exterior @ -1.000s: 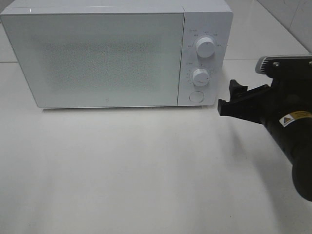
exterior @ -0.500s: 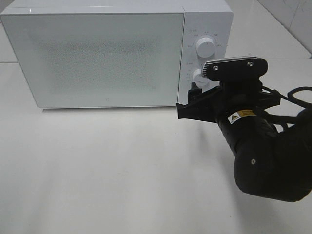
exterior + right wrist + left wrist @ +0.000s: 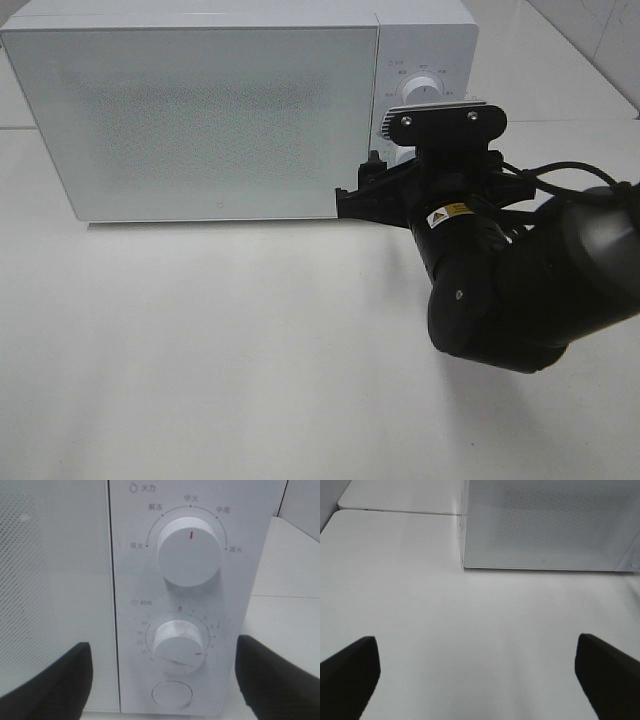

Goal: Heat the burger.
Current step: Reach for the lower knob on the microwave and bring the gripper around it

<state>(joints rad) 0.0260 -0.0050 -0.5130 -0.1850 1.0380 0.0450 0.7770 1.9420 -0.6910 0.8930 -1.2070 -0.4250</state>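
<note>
Burger: not in view in any camera; possibly behind the frosted door [image 3: 200, 120] of the white box-shaped microwave oven [image 3: 420, 40], though nothing shows through it.
Done: door shut; red mark on the lower white round timer knob [image 3: 178, 646] off zero, pointing lower right.
Left: heating itself, judged not confirmed.
Right black gripper [image 3: 162, 680]: jaws apart, flanking the control panel, empty.
Left black gripper [image 3: 475, 680]: jaws wide apart over the white tabletop [image 3: 470, 630], empty.
Writing: 火力 above the upper white power knob [image 3: 190, 550], set at 中火; 低火, 解冻, 中高, 高火 around it; 时间 and numerals by the timer.
Label: yellow warning sticker [image 3: 447, 212], centre right, unreadable.
</note>
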